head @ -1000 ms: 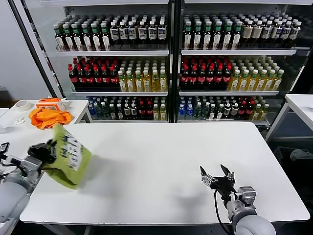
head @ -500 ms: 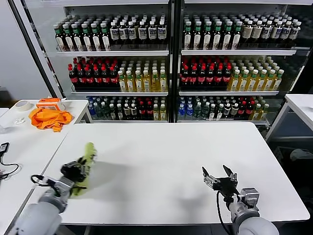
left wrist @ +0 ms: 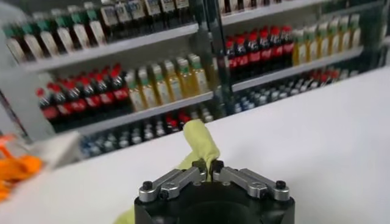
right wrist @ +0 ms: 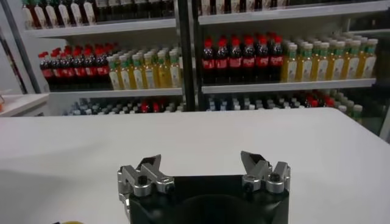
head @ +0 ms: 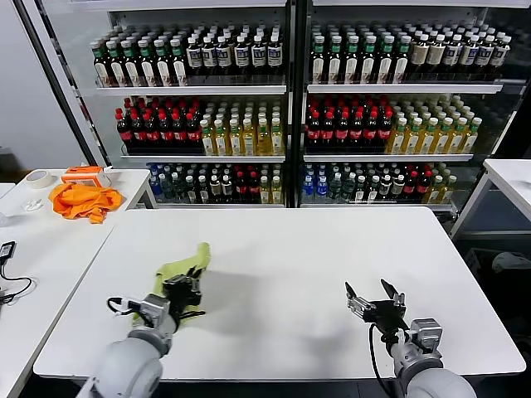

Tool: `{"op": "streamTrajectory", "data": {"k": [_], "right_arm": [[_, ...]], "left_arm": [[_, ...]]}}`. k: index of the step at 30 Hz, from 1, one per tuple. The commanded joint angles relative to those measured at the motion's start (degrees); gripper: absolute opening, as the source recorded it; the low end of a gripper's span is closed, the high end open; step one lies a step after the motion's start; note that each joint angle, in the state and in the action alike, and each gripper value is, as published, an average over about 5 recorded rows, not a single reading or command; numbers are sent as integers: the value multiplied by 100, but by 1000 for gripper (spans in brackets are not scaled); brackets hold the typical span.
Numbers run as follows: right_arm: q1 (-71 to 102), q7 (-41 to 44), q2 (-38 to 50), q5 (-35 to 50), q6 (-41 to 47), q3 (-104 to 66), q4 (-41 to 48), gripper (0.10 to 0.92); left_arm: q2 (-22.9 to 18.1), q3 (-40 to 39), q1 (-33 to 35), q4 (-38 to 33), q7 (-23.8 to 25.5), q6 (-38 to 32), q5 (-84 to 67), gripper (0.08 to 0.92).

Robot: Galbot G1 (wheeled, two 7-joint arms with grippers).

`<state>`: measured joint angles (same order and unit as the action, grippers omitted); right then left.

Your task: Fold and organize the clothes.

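The light yellow-green T-shirt (head: 184, 269) hangs bunched from my left gripper (head: 187, 288), low over the near left part of the white table (head: 282, 257). The gripper is shut on a fold of the shirt, which rises between its fingertips in the left wrist view (left wrist: 202, 141). The printed graphic is hidden. My right gripper (head: 372, 300) is open and empty above the near right part of the table; its spread jaws show in the right wrist view (right wrist: 201, 164).
A bright orange garment (head: 80, 199), a roll of tape (head: 37, 177) and an orange box (head: 86, 174) lie on a side table at the far left. Glass-fronted coolers full of bottles (head: 286, 99) stand behind the table. Another white table (head: 513, 178) is at the far right.
My left gripper has carried the T-shirt from off the table's left edge rightward and inward over the table. The shirt has gone from hanging spread to a bunched fold. The right gripper has barely moved.
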<state>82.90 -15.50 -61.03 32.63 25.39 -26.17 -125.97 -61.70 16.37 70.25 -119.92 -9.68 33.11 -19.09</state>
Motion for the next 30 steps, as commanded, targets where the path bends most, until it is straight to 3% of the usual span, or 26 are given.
{"op": "streamTrajectory", "data": {"k": [1, 7, 19, 25, 30], "right_arm": [[-26, -14, -4, -7, 9, -37, 8, 823], [-64, -34, 16, -6, 52, 8, -23, 823], [-731, -25, -171, -107, 50, 1018, 296, 823], [-1210, -43, -307, -196, 38, 1792, 612, 823], [-1680, -600, -481, 180, 302, 2669, 789, 823]], "left_arm": [[-1031, -670, -617, 404, -692, -2, -1543, 111], [-1320, -510, -923, 520, -890, -57, -2106, 248], [-177, 835, -212, -370, -189, -504, -1665, 595], [72, 1161, 389, -317, 297, -1165, -466, 764], [49, 1276, 601, -366, 349, -1245, -371, 820]]}}
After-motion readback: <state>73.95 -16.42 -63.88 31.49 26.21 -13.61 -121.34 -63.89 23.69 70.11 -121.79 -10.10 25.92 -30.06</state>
